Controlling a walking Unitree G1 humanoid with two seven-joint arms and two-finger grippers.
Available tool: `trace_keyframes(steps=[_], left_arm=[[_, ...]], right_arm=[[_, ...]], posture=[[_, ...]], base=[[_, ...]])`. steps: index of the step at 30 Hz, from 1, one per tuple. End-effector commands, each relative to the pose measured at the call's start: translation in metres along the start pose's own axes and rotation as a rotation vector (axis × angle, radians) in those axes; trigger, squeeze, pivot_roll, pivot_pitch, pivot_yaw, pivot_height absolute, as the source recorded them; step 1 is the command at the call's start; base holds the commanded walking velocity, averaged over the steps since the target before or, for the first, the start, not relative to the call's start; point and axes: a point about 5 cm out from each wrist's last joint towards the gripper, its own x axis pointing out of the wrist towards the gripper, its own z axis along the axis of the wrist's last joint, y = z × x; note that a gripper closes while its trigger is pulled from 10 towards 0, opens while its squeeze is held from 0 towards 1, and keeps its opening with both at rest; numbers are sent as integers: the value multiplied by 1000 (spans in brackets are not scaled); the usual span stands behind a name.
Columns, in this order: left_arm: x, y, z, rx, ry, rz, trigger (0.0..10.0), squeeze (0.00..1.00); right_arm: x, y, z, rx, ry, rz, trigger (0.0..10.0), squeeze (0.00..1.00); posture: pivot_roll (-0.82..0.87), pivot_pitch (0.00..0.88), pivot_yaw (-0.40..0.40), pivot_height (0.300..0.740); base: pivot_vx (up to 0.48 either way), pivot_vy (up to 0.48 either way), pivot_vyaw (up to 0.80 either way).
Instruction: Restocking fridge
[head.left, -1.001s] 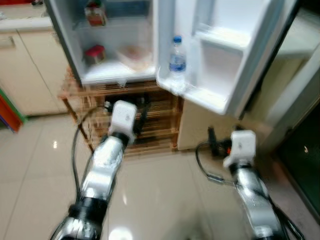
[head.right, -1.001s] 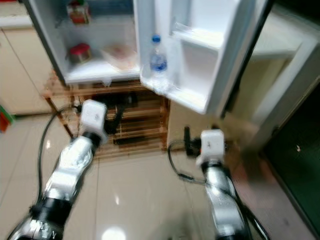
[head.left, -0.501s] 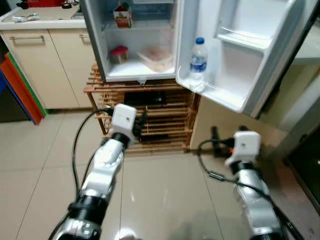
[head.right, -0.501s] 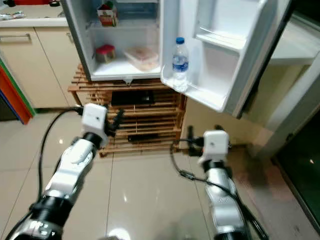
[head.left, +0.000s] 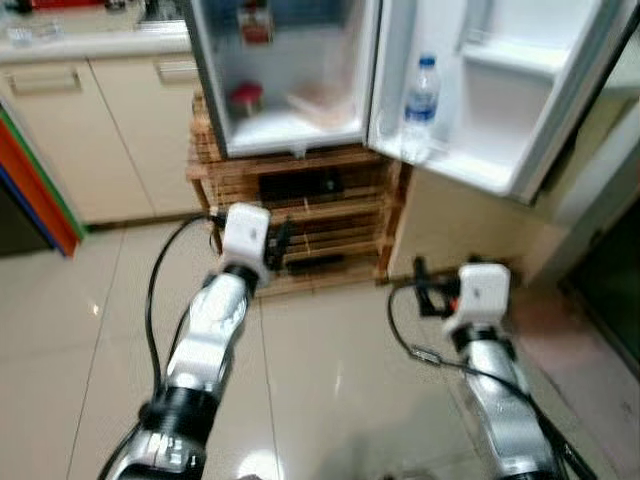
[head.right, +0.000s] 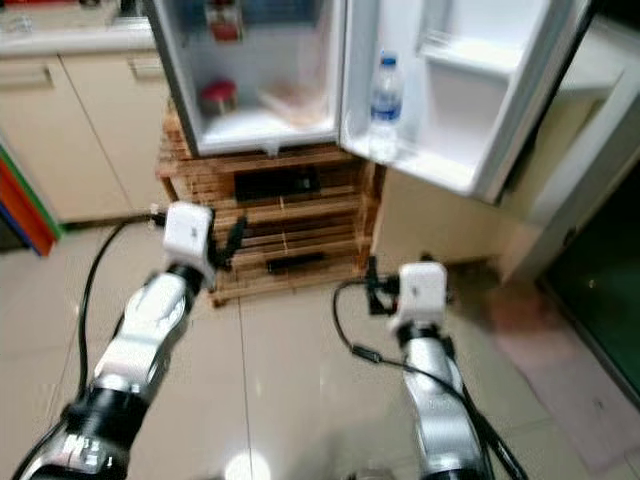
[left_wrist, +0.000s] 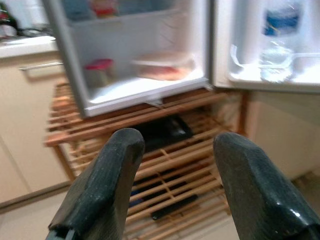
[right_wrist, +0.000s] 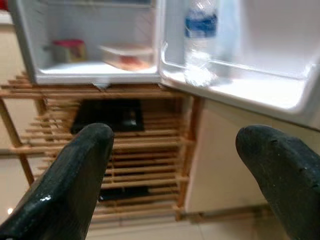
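A small white fridge (head.left: 212, 100) stands open on a wooden slatted rack (head.left: 330, 215). Inside are a red-lidded jar (head.left: 245, 98), a clear food container (head.left: 322, 100) and a carton (head.left: 256, 22) on the upper shelf. A water bottle (head.left: 422, 90) stands in the lower shelf of the open door (head.left: 500, 120). My left gripper (left_wrist: 172, 145) is open and empty, held in front of the rack. My right gripper (right_wrist: 185, 145) is also open and empty, facing the rack's right end below the door.
Beige cabinets (head.left: 90, 130) under a counter run to the left of the fridge, with red and blue boards (head.left: 35, 190) leaning at the far left. A dark doorway (head.left: 612, 300) lies to the right. Glossy tiled floor (head.left: 330, 390) spreads between me and the rack.
The camera has swung, so the fridge and rack now sit further right in the picture. Both arms have moved a little, and both grippers stay open.
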Motion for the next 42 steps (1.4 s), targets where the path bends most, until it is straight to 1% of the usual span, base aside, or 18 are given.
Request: trace_keyframes(steps=[1, 6, 11, 14, 20, 27, 42], left_arm=[[5, -7, 10, -10, -39, -17, 10000, 0], [6, -6, 10, -7, -34, -6, 10000, 0], [10, -9, 13, 29, -26, -16, 10000, 0], [12, -10, 12, 29, -19, -20, 10000, 0], [13, -10, 12, 13, -21, -18, 10000, 0], [14, -7, 17, 1, -47, 4, 10000, 0], [16, -8, 19, 4, -59, -3, 10000, 0]], right_arm=[[1, -4, 3, -25, -13, -11, 10000, 0], [2, 1, 5, -45, -31, 11, 10000, 0], [3, 4, 5, -52, -36, 29, 10000, 0], [4, 5, 6, -57, -40, 37, 10000, 0], [6, 5, 6, -61, -43, 39, 10000, 0], [9, 3, 7, -61, -44, 34, 10000, 0], [10, 0, 6, -61, -44, 21, 10000, 0]], posture=[[-116, 0, 33, 725], [-113, 0, 38, 725], [-107, 0, 31, 725], [-108, 0, 30, 725], [-106, 0, 27, 725], [-104, 0, 32, 725], [-114, 0, 40, 725]], base=[[480, 0, 0], [480, 0, 0], [480, 0, 0], [480, 0, 0], [480, 0, 0], [479, 0, 0], [470, 0, 0]])
